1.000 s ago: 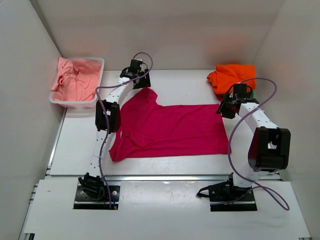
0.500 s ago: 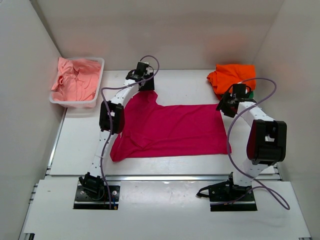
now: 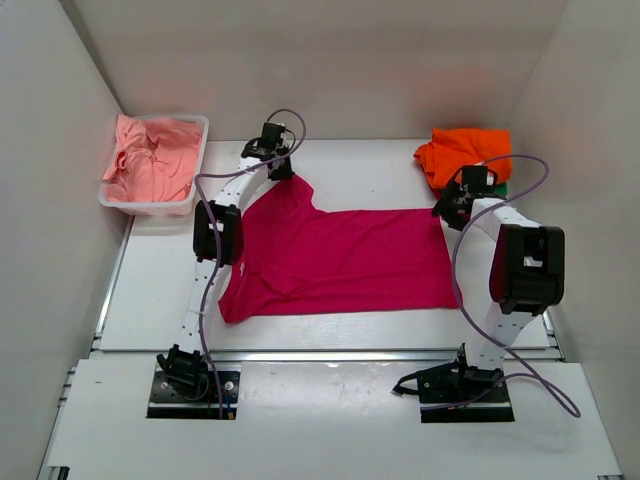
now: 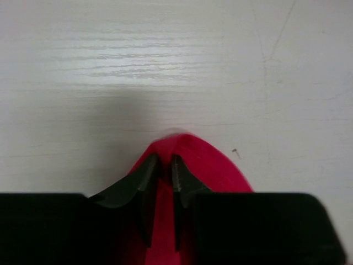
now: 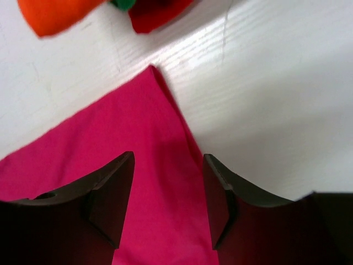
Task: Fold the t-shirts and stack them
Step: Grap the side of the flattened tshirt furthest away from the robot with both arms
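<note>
A magenta t-shirt (image 3: 340, 260) lies spread on the table between my two arms. My left gripper (image 3: 281, 170) is at its far left sleeve tip and is shut on a pinch of that magenta cloth (image 4: 187, 160). My right gripper (image 3: 452, 208) stands open over the shirt's far right corner (image 5: 154, 132), with cloth below the gap and nothing pinched. An orange t-shirt (image 3: 462, 152) lies folded at the far right, over a green one (image 5: 122, 3) and a dark red one (image 5: 157, 12). Salmon pink t-shirts (image 3: 150, 160) fill the tub.
The white plastic tub (image 3: 185, 205) stands at the far left against the wall. White walls close in the table on three sides. Bare table shows behind the magenta shirt and along its near edge (image 3: 330, 335).
My left gripper has shut on the sleeve tip and drawn slightly back left. My right gripper has opened wider and edged down over the shirt's far right corner.
</note>
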`<action>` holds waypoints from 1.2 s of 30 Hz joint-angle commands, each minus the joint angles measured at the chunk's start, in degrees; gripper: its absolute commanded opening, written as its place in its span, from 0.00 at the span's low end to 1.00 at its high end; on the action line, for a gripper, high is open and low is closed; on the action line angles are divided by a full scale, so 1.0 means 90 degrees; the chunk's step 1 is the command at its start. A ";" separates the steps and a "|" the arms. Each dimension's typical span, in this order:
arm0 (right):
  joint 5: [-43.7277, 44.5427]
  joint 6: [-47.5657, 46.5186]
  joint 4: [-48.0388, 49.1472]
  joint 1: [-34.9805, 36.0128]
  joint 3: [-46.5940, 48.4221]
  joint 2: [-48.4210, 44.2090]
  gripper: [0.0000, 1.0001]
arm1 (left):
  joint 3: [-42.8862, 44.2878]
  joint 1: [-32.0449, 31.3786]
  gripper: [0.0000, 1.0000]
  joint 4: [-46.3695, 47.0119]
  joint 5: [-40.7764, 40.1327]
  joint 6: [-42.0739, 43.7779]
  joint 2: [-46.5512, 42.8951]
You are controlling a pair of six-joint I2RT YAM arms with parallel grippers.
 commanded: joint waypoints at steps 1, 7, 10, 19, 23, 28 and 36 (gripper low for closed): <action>0.0498 0.0026 0.0300 0.0147 0.0532 0.0345 0.51 | 0.0203 0.0002 0.23 -0.0197 0.0166 -0.0027 0.0026; 0.1044 0.0182 0.0154 0.0304 0.1127 0.0931 0.58 | 0.0076 0.0001 0.00 -0.0323 0.0283 0.0041 -0.0071; 0.1104 0.0241 -0.0041 0.0391 0.1353 0.1176 0.59 | 0.0095 0.0030 0.00 -0.0392 0.0332 0.0071 -0.0139; 0.1398 0.0466 -0.0706 0.0460 0.2320 0.1968 0.33 | -0.0178 0.0079 0.00 -0.0431 0.0703 0.0119 -0.0637; 0.1436 0.0310 -0.0619 0.0576 0.2350 0.1890 0.00 | -0.0442 0.0137 0.00 -0.0373 0.0713 0.0149 -0.0989; 0.1154 -0.0032 -0.0268 0.0548 0.2125 0.1569 0.00 | -0.0871 0.0255 0.00 -0.0470 0.0762 0.0158 -0.1535; 0.0412 -0.0345 0.0388 0.0372 0.1295 0.0982 0.00 | -0.3956 0.0538 0.00 0.0662 0.0938 0.0129 -0.3800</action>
